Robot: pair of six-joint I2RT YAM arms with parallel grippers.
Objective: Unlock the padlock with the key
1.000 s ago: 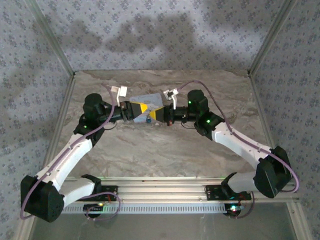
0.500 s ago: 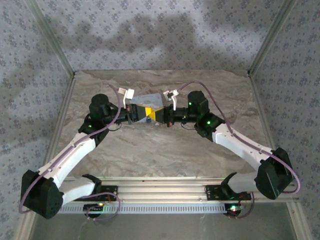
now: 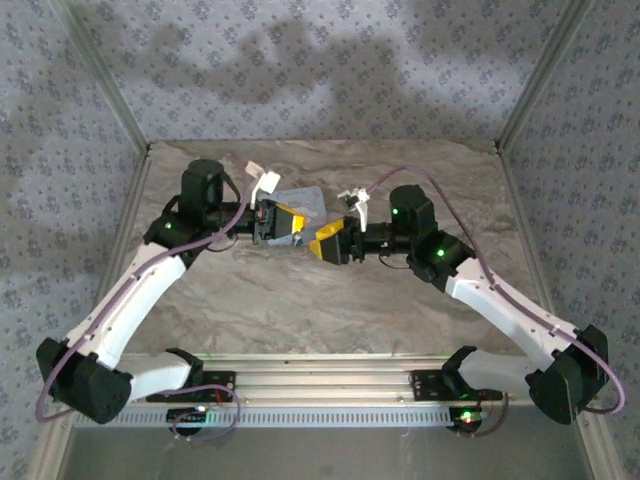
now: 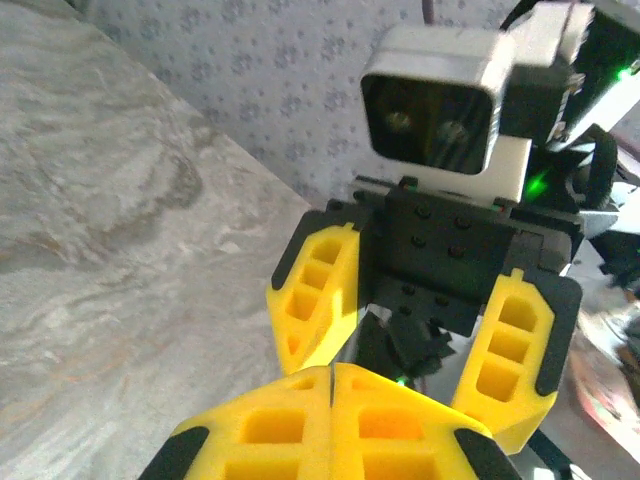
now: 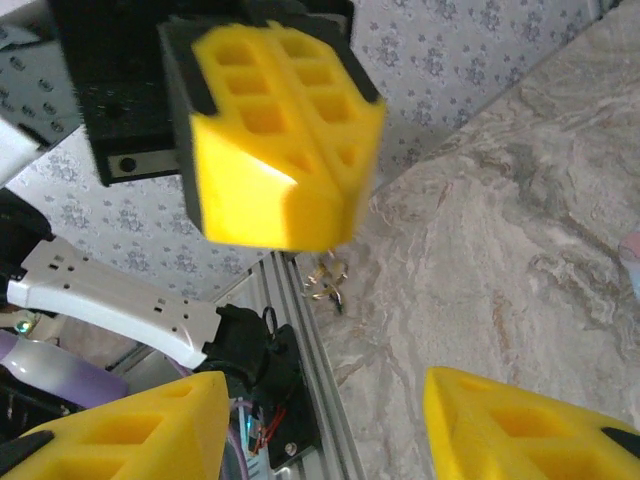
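My left gripper (image 3: 300, 232) is shut, its yellow fingertips pressed together (image 4: 332, 368). In the right wrist view a small bunch of brass keys (image 5: 328, 278) dangles just under those shut fingers (image 5: 280, 130), so the key is pinched at their tips. My right gripper (image 3: 318, 245) faces it from the right, a short gap away, and is open (image 5: 325, 400) with nothing between its fingers (image 4: 318, 290). Both hover above the middle of the marbled table (image 3: 330, 310). I cannot make out the padlock.
A flat grey-blue thing (image 3: 303, 198) lies on the table just behind the two grippers. Patterned walls close in the back and sides. An aluminium rail (image 3: 330, 385) with the arm bases runs along the near edge.
The right gripper has opened and backed off to the right. The left gripper has shut and now holds the key alone. Both arms shifted slightly apart.
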